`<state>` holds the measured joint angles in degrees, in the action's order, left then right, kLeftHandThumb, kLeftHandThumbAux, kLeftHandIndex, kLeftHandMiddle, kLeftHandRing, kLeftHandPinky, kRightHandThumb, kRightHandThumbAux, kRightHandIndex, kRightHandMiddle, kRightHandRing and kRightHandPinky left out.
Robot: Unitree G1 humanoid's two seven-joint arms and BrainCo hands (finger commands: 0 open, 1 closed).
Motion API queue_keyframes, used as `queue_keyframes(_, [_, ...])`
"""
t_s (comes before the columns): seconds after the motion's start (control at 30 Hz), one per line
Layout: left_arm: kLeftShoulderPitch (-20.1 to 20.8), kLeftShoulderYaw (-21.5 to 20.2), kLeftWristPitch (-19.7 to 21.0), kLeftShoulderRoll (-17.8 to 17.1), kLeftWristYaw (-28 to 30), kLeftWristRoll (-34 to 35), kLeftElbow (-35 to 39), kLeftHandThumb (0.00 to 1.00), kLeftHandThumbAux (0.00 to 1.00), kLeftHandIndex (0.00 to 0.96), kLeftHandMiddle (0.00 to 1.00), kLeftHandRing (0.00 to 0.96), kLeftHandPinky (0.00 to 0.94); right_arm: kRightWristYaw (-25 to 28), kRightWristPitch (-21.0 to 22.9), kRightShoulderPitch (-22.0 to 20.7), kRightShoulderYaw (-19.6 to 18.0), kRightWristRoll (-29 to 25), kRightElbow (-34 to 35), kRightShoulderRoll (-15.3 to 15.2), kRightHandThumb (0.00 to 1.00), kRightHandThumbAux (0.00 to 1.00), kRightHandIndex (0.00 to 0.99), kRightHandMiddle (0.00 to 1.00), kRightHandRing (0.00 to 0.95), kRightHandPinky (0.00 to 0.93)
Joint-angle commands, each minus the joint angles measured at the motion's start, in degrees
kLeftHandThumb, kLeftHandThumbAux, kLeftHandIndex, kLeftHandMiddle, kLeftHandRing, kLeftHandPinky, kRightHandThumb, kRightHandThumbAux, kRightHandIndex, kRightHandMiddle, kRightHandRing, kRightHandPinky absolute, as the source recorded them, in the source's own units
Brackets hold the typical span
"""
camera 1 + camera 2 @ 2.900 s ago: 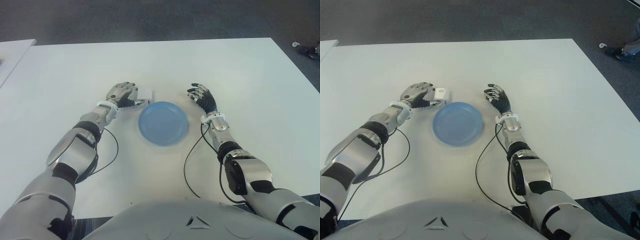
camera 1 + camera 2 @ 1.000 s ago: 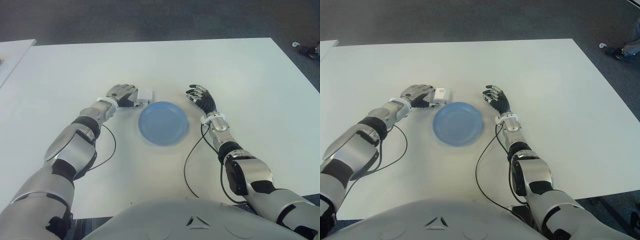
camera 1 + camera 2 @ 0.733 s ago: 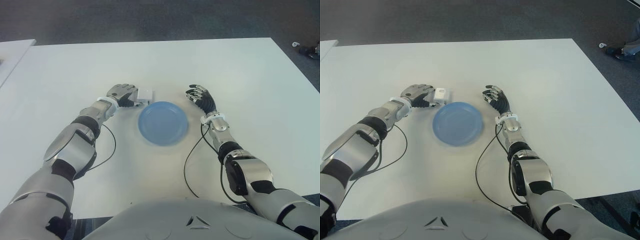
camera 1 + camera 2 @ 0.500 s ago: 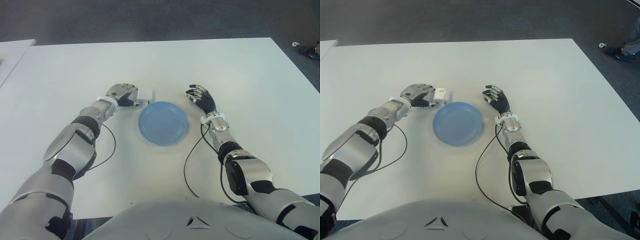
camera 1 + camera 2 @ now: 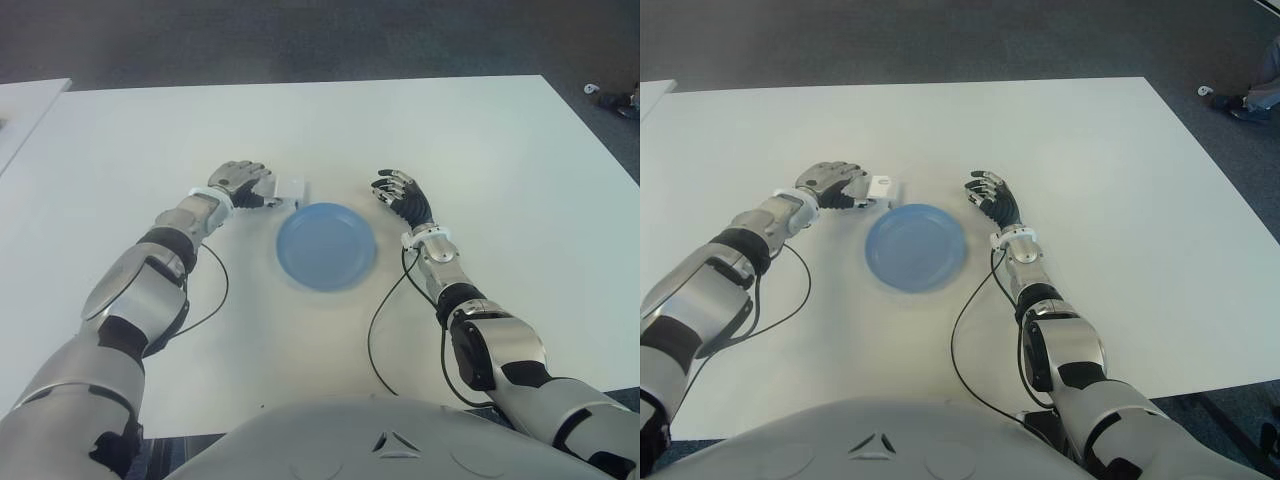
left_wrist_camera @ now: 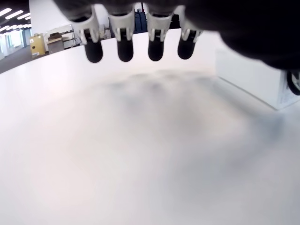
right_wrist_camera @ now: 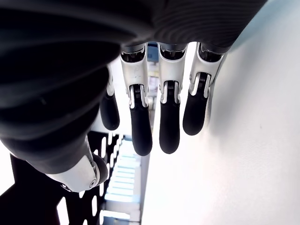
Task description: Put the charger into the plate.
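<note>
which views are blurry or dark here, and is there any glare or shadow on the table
Left wrist view: the table is a soft blur with faint shadows beneath the fingertips; the charger edge is sharper. Right wrist view: the right hand fills the picture as a dark, backlit mass against bright white. Eye views: evenly lit, no harsh glare, the plate crisp, the left hand clear.

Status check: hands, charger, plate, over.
Left hand open beside charger, no grasp. Right hand idle, right of plate. Charger on table, outside plate. Nothing in the way.
</note>
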<state>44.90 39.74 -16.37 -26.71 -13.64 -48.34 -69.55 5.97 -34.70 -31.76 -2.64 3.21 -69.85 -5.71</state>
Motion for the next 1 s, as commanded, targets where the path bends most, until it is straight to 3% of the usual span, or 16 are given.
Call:
queue_keyframes(0.03, [0.76, 0.09, 0.43, -0.17, 1.13, -0.48, 0.48, 0.219, 0.12, 0.0, 0.0, 0.0, 0.0, 1.02, 3.19, 3.9, 0.34, 0.7, -3.33, 0.61, 0.0, 0.746, 0.245, 0.403, 0.371, 0.268])
queue_keyframes(1.0, [1.2, -0.76, 0.56, -0.42, -0.53, -0.28, 0.35, 0.226, 0.106, 0.0, 0.0, 0.0, 0.0, 0.64, 3.1, 3.72, 0.49, 0.95, -3.32, 0.88, 0.0, 0.754, 0.248, 0.407, 0.38, 0.277])
